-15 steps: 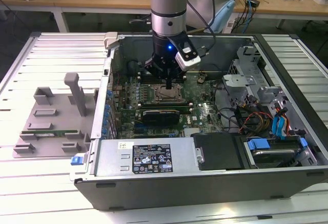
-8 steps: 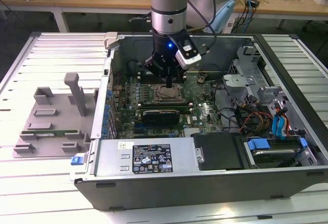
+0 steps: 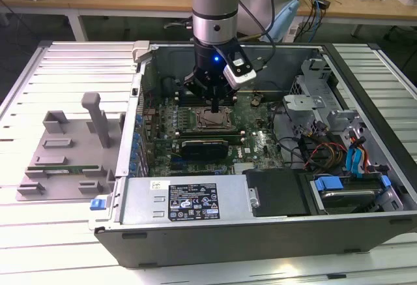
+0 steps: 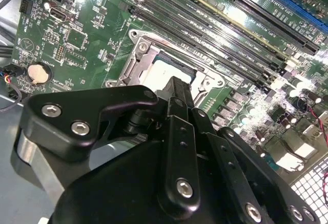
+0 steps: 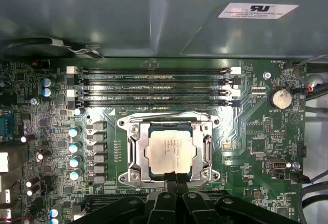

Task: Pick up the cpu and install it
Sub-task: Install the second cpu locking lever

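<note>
Your gripper [image 5: 176, 175] hides near edge of cpu [image 5: 169, 151] seated in socket [image 5: 134, 149]; jaws together, empty. Exterior view adds open case [image 3: 195, 229].

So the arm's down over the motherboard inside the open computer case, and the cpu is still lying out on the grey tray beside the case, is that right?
Not quite. The arm is over the motherboard inside the case, but the cpu sits in the socket, as the first wrist view shows, with the gripper at its edge. The grey tray in the exterior view holds no cpu.
</note>
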### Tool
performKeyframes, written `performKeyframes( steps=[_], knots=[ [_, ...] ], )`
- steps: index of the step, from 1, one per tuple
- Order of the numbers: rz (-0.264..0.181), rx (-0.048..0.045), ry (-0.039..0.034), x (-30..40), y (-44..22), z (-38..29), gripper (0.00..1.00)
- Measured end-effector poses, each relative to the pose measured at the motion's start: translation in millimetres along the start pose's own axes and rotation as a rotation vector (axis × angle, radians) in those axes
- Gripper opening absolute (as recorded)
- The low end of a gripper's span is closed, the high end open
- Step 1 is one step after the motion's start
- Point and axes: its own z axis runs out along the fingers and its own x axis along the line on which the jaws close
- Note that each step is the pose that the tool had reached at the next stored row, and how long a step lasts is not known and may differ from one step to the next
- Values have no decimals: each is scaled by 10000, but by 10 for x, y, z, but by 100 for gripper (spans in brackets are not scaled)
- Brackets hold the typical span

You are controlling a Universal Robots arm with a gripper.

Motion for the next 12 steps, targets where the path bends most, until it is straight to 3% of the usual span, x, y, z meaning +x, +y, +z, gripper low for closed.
performKeyframes(
  steps=[12],
  knots=[
    [5,-49,0,-1,-77,4,11]
  ],
)
